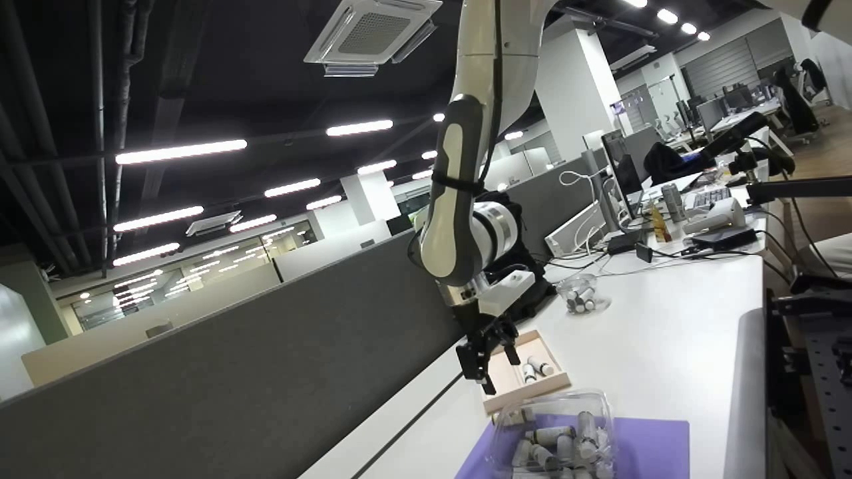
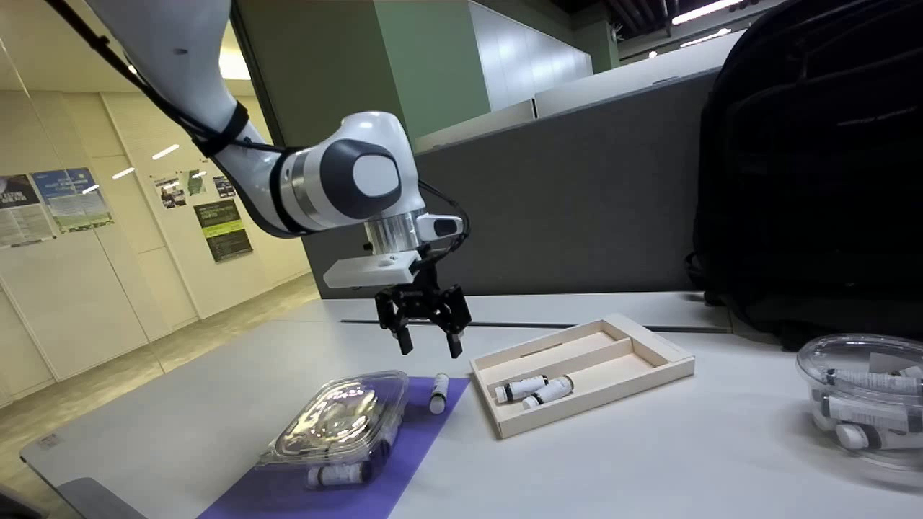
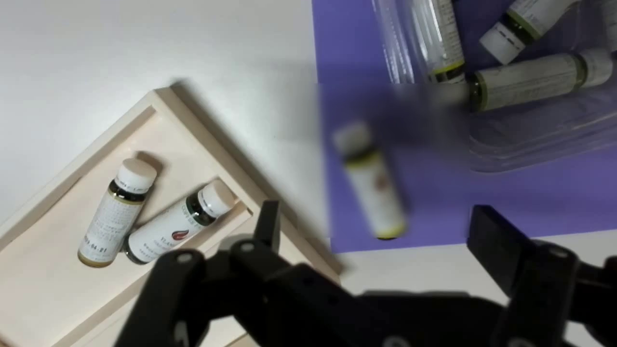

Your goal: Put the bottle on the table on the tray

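Note:
A small white-capped bottle (image 2: 438,393) lies alone on a purple sheet on the white table (image 2: 613,461); it shows clearly in the wrist view (image 3: 376,188). In an exterior view the clear container partly covers it (image 1: 516,417). The pale wooden tray (image 2: 598,398) stands beside the sheet; it also shows in the wrist view (image 3: 207,144). Two bottles (image 3: 113,217) (image 3: 178,226) lie together in one tray compartment. My gripper (image 2: 430,348) is open and empty, above the table near the loose bottle. In the wrist view the bottle shows between and beyond the fingertips (image 3: 373,219).
A clear plastic container (image 1: 552,432) with several bottles stands on the purple sheet (image 1: 652,439), close to the loose bottle. A round clear tub (image 2: 865,396) of bottles stands past the tray. A black backpack (image 2: 815,180) and a grey partition (image 2: 577,216) stand at the back.

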Motion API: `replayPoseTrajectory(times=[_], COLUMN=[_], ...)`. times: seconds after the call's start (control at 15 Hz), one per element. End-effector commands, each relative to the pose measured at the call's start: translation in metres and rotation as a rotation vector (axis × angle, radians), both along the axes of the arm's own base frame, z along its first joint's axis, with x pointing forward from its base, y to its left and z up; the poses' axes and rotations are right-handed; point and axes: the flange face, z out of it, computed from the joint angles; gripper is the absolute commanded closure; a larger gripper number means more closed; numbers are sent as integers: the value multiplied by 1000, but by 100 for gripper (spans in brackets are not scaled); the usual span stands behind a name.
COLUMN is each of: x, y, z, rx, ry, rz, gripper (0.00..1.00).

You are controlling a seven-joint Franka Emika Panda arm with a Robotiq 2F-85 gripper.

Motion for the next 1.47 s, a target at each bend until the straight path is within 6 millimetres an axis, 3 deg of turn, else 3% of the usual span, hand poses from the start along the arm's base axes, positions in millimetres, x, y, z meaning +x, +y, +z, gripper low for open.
replayPoseTrajectory(times=[0.0, 0.87, 0.93, 1.0, 1.4], x=[8, 13, 13, 14, 16], y=[3, 11, 9, 8, 5], z=[-16, -57, -59, -60, -64], rx=[-13, -30, -29, -29, -16], ry=[-4, -17, -15, -14, -8], rz=[-76, -200, -207, -209, -229], gripper=[0, 0, 22, 25, 69])
